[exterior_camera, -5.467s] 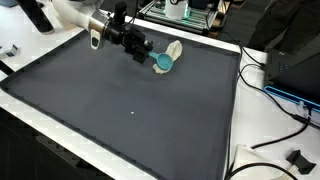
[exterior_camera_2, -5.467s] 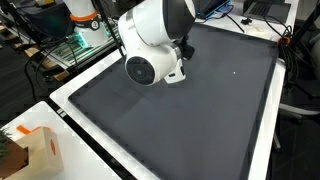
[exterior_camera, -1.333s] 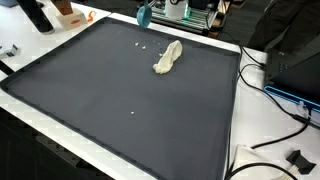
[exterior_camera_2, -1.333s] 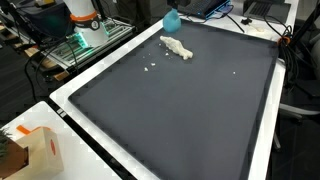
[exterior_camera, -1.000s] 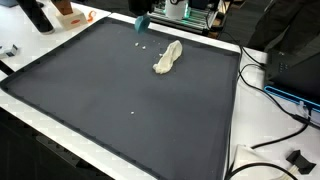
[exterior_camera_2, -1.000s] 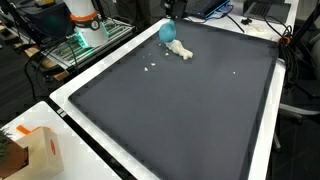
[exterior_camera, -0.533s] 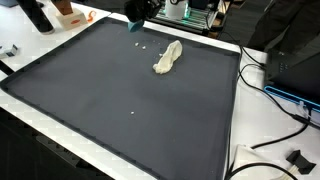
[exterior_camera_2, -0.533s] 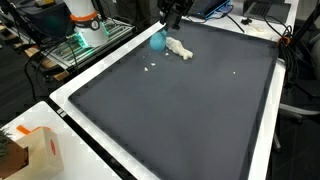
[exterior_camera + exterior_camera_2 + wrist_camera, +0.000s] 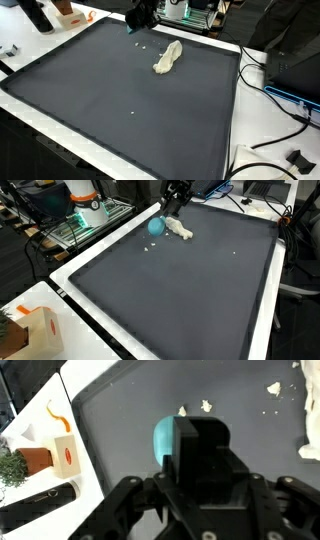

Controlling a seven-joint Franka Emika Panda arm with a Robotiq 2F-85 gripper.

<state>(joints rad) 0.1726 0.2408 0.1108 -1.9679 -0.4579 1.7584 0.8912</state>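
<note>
My black gripper (image 9: pixel 165 210) comes in from the top in both exterior views, and it is shut on a teal rounded object (image 9: pixel 155 226). That object hangs high above the dark mat (image 9: pixel 200 295), clear of a crumpled white cloth (image 9: pixel 180 230). A few white crumbs (image 9: pixel 150 247) lie on the mat well below it. In an exterior view the gripper (image 9: pixel 138 18) holds the teal object (image 9: pixel 132 28) left of the cloth (image 9: pixel 168 57). In the wrist view the gripper (image 9: pixel 190 450) body covers most of the teal object (image 9: pixel 162 438), and crumbs (image 9: pixel 205 405) lie beyond.
The mat (image 9: pixel 120 100) has a white border. A potted plant (image 9: pixel 12 468), an orange-and-white box (image 9: pixel 65 455) and a black cylinder (image 9: pixel 40 505) sit off its edge. Cables (image 9: pixel 275 95) run along one side. A cardboard box (image 9: pixel 35 330) stands at a corner.
The gripper has risen with the teal object, moving from beside the cloth toward the crumbs. Cloth and crumbs have not moved.
</note>
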